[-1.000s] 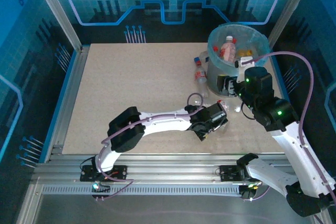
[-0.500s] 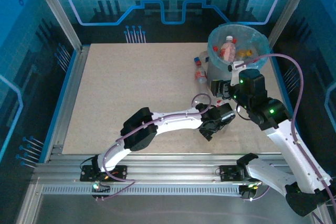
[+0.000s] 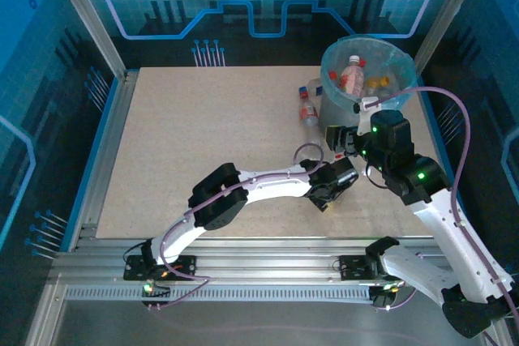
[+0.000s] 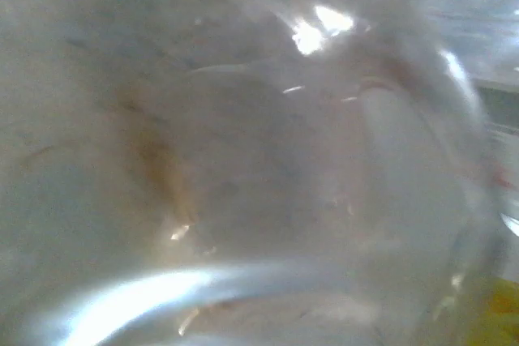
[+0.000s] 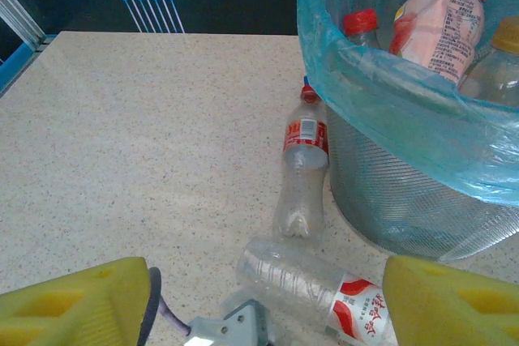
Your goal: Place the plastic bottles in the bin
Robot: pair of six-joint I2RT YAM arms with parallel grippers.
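Blue-bagged bin at the far right holds several plastic bottles, right gripper hovers spread and empty, likely leaving room, while left gripper crowds the clear bottle lying at the bin's foot, clamped or not, I cannot tell

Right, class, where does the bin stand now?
In the top view, the bin stands at the table's far right, a red-labelled bottle lying just left of it.
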